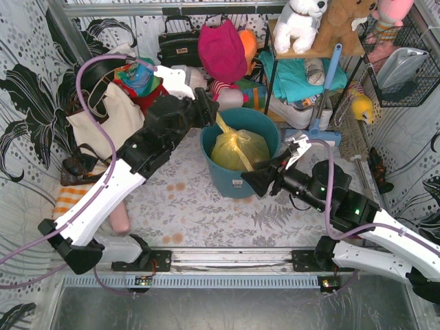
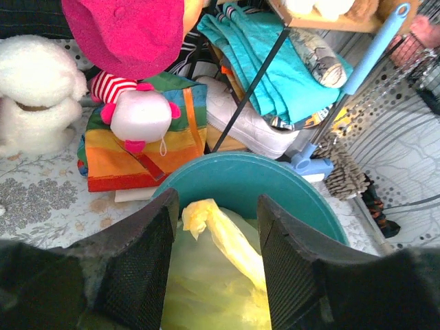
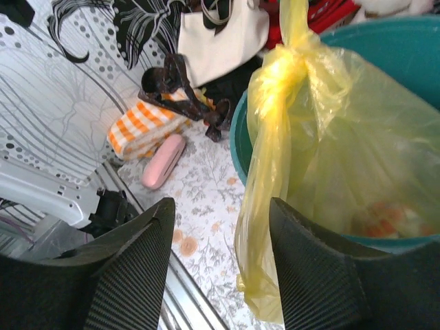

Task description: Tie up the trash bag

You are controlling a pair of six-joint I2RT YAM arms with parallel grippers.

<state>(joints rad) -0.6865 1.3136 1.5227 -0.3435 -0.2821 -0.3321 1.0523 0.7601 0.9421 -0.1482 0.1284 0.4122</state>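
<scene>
Black-and-white floral walls point(image 1: 27, 89), leaf-print table cover point(image 1: 206, 213), cluttered wooden shelf point(image 1: 323, 50) behind

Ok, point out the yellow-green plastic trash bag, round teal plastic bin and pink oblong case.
yellow-green plastic trash bag point(image 1: 242, 148): top external view, bulging body.
round teal plastic bin point(image 1: 223, 183): top external view, front wall.
pink oblong case point(image 3: 163, 161): right wrist view, middle.

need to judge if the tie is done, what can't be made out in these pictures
- Top view: lower half of the trash bag, hidden by the teal bin.
- Right wrist view: the tail above the knot, cut off by the top edge; the contents, blurred through plastic.
- Left wrist view: the bag's base, cut off by the bottom edge and blocked by the left gripper.
</scene>
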